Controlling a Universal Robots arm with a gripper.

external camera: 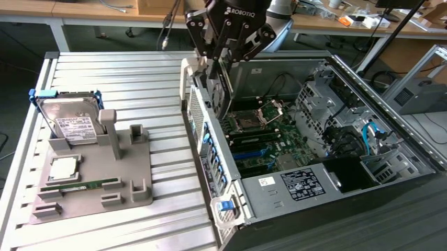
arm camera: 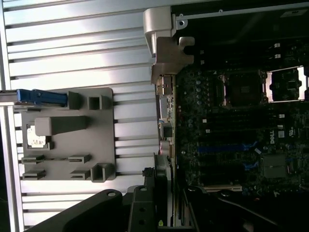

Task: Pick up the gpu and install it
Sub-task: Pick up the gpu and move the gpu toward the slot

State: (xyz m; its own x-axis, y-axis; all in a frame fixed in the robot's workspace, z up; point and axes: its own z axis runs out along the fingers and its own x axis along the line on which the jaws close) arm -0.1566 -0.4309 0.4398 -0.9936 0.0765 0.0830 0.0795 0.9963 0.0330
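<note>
The jaws pinched the thin dark rectangular GPU card (external camera: 225,94) edge-down above the open dark metal computer case (external camera: 363,219), near its rear wall. Good seating required it vertical, parallel to the blue slot (external camera: 250,155).

**A:** Where does the exterior view look from?

**B:** From high up and set back, slanting down across the whole desk (external camera: 125,73). The tray (external camera: 91,198) lies on the exterior view's left and the open case (external camera: 335,209) on its right, with the room's far side beyond.

**A:** And the wrist view?

**B:** It sits behind the claw (arm camera: 166,203) and faces straight down, much nearer. The claw and the gpu (arm camera: 164,179) it grips stand edge-on in the foreground.

**A:** What do the two views share?

**B:** The tray, the desk slats beside it, the case's near wall and the board (arm camera: 231,145) inside. The exterior view takes in the claw from outside, above that wall.
</note>
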